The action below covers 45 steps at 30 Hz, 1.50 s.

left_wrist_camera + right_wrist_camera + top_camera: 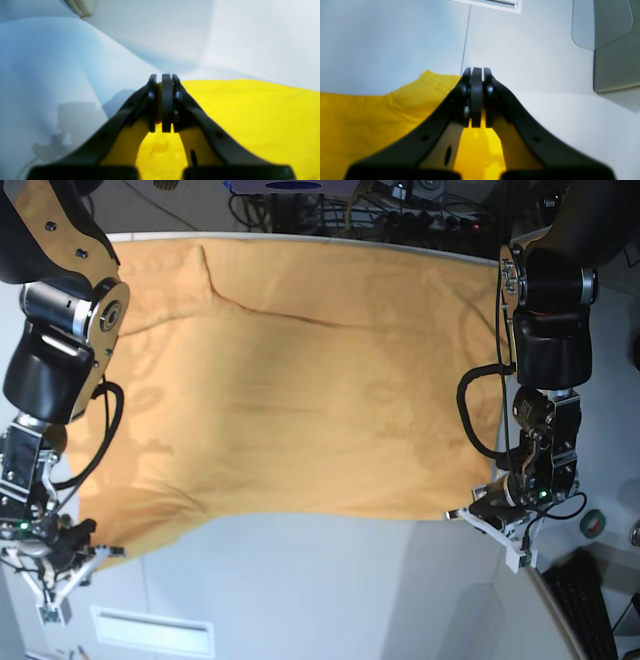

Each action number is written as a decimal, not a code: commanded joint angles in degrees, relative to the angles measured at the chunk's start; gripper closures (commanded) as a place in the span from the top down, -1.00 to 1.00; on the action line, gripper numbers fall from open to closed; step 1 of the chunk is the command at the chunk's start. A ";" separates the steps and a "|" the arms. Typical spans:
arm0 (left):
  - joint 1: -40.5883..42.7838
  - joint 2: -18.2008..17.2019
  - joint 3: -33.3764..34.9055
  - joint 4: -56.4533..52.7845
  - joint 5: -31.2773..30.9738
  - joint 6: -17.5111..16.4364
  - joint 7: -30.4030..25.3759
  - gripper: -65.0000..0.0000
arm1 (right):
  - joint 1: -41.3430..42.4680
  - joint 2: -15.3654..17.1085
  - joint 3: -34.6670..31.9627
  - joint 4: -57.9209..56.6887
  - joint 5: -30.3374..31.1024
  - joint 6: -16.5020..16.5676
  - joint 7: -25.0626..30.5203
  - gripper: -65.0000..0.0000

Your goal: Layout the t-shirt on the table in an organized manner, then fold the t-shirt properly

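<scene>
So we've got the t-shirt [290, 380] spread mostly flat across the tabletop [330, 590], left pincer [162, 105] and right pincer [476, 97] each clamped on a near corner. Layout looks nearly done; folding hasn't started yet.

Base overhead; 2 wrist views close, sharing the t-shirt [300, 380].

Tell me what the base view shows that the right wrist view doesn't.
Only the base view shows the whole t-shirt spread across the table, with both arms, the left gripper at one corner. Only the right wrist view shows the right gripper close up, jaws shut on a thin fold, plus the table's dark seam. Both show the t-shirt, table and right gripper.
</scene>
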 commanded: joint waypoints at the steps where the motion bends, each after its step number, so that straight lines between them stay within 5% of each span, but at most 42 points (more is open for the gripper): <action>1: -1.80 -0.50 -0.09 1.08 -0.30 -0.31 -1.10 -1.00 | 2.33 0.65 -0.26 1.17 0.23 -0.19 2.08 -1.00; 14: 1.54 -0.85 0.00 1.17 0.14 -0.40 -1.36 -1.00 | -5.49 0.21 -0.26 8.03 0.23 -0.11 1.82 -1.00; 18: 3.91 -1.03 0.00 1.26 0.05 -0.40 -1.45 -1.00 | -11.21 0.12 -0.17 16.38 0.31 -0.11 -4.16 -1.00; 27: 14.90 -2.00 -0.35 16.90 -0.04 -0.48 -1.10 -1.00 | -23.69 0.03 1.85 24.20 0.40 -0.11 -6.44 -1.00; 45: 33.36 -5.78 -0.62 35.81 -0.39 -0.57 8.39 -1.00 | -41.36 -7.35 4.49 41.43 0.40 -0.02 -11.45 -1.00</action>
